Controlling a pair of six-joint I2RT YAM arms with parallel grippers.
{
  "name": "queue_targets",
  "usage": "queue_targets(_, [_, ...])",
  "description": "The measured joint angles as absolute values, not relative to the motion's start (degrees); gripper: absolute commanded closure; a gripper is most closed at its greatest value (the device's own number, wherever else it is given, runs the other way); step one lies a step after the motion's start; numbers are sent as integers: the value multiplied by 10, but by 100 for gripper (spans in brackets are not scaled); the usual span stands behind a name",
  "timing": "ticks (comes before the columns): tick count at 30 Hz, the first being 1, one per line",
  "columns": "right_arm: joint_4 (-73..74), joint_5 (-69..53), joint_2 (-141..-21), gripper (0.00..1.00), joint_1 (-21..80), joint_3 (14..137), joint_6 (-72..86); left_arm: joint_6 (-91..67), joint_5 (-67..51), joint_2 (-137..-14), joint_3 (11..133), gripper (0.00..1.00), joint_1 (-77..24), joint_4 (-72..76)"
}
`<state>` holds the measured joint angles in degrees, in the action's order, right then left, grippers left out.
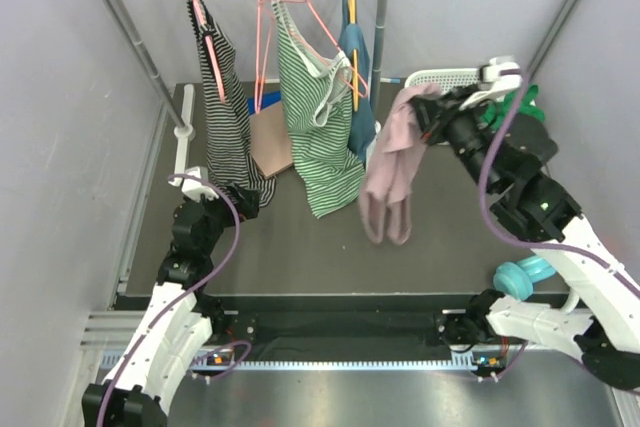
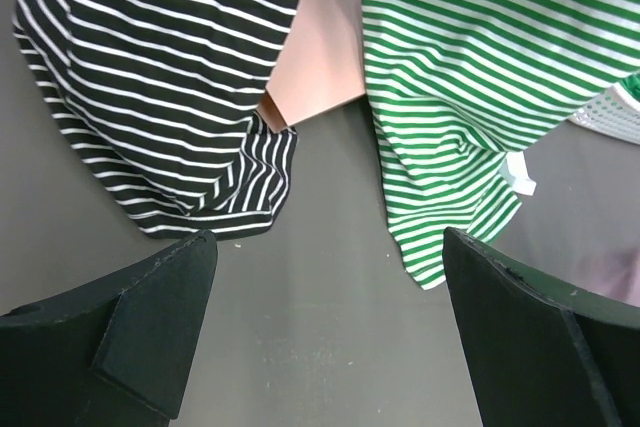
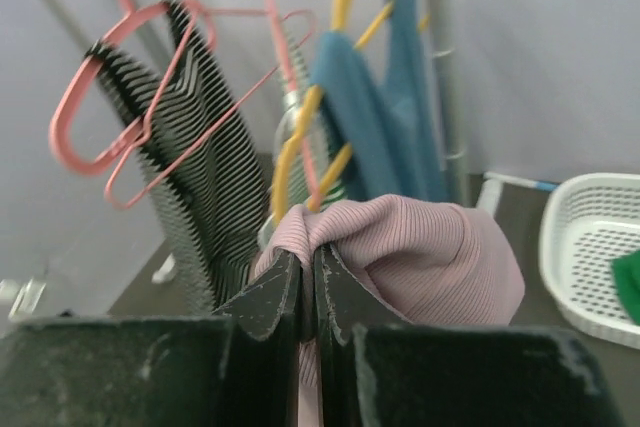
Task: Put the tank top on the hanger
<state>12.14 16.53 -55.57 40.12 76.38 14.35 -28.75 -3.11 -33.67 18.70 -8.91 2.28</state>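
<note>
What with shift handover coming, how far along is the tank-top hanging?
Done: the tank top is picked up. In hand: it hangs from the right gripper, shut on it, beside the rack. Remaining: getting it onto the bare hanger; the left gripper is open, holding nothing.

1. Heads up, you won't find any text, brand, number or sign you can actually read in any of the three views.
2. The closest thing to a label is the small white end of the rack's foot by the hem of the green-and-white striped top [image 2: 470, 67], on the right of the left wrist view. It looks blank, with no print you can make out.
3. The little lit units [image 1: 222, 354] at the near table edge are too small for you to read anything off.
</note>
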Motion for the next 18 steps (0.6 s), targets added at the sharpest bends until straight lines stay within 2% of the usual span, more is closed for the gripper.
queue_targets(4, [140, 171, -580, 100, 488, 764, 138, -286, -39, -347, 187, 1, -91, 28])
queue_targets(8, [138, 201, -566, 99, 510, 715, 144, -284, -41, -348, 187, 1, -94, 30])
queue_targets(11, [141, 271, -532, 90, 508, 632, 169, -281, -45, -361, 187, 1, -100, 33])
queue_targets(14, [156, 330, -503, 73, 491, 541, 206, -275, -47, -389, 187, 1, -121, 41])
queue_targets(18, [204, 376, -477, 20, 418, 449, 261, -261, -31, -448, 191, 1, -186, 48])
